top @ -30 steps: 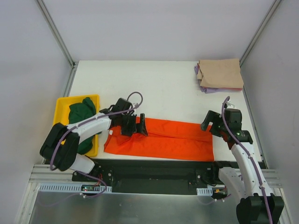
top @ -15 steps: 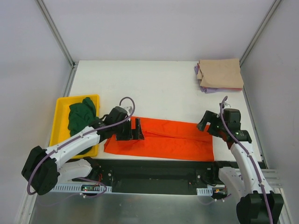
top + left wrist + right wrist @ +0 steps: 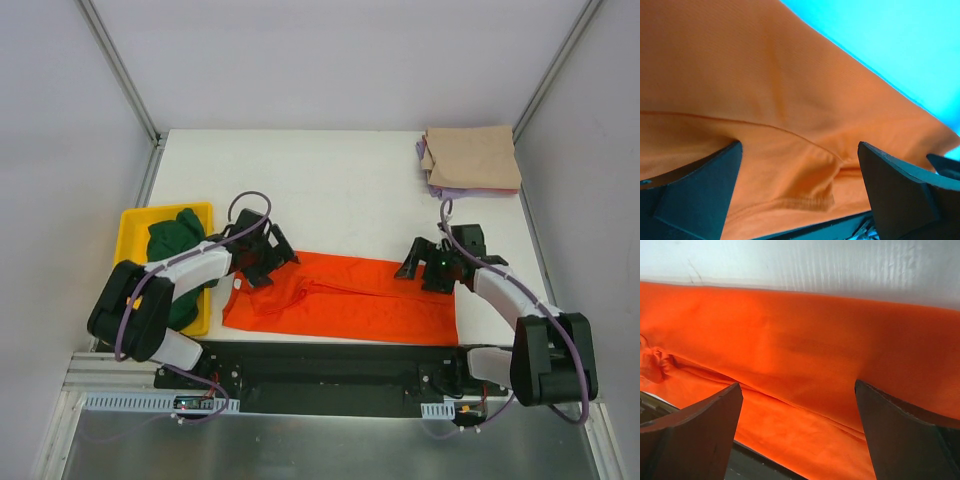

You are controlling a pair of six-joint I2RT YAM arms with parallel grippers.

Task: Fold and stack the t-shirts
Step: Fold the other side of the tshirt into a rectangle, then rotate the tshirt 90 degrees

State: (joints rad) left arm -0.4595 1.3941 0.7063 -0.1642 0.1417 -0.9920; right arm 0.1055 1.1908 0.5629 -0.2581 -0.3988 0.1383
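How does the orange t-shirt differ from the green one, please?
The orange t-shirt lies flat on the table; the green t-shirt sits bunched in the yellow tray. The left gripper and right gripper, both open, are over the orange t-shirt's ends, not the green t-shirt. Both are plain-coloured.

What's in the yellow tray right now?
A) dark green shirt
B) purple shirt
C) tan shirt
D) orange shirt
A: the dark green shirt lies bunched in the yellow tray; the orange shirt lies outside it, spread flat to its right.
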